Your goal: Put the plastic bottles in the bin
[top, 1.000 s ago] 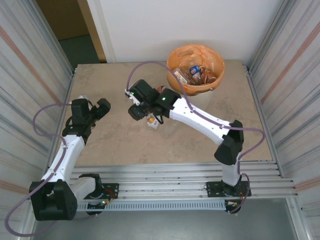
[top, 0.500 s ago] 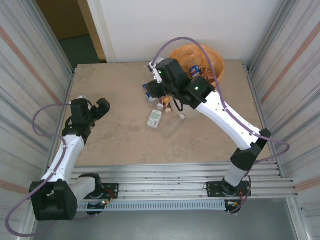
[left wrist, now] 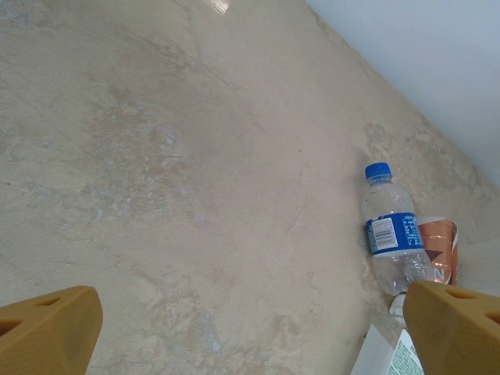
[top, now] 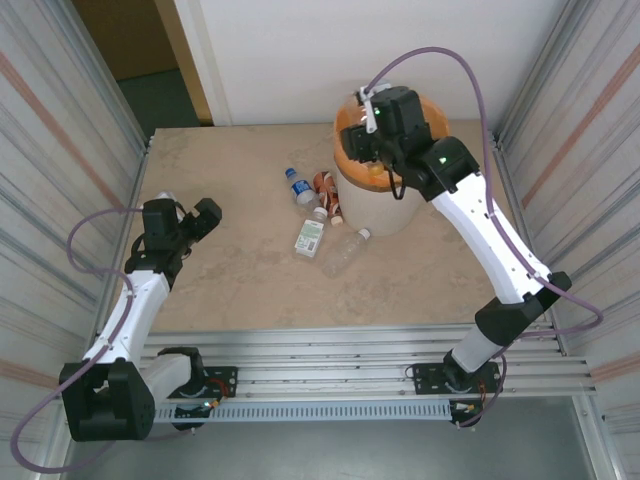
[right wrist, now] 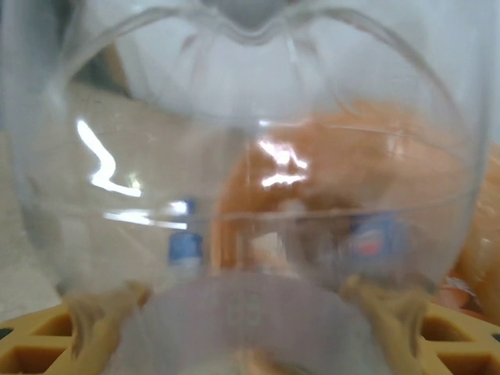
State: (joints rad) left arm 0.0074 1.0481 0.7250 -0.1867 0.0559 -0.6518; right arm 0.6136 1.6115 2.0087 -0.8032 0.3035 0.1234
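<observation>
Clear plastic bottle (right wrist: 242, 195) sat clamped in the half-closed right gripper (right wrist: 246, 340), round cream-white orange-lined bin (top: 372, 205) beneath it (carrying step); release seemed next.

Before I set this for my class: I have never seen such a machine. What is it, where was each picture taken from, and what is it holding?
These are two robot arms bolted to a table, each ending in a two-finger gripper. The wide picture looks down from above and behind them; the other two come from cameras on the wrists. The left gripper is open and empty; its camera sees a blue-capped bottle on the table. The right gripper grips a clear bottle at the bin, so its camera looks through the plastic. Several other bottles lie beside the bin.
</observation>
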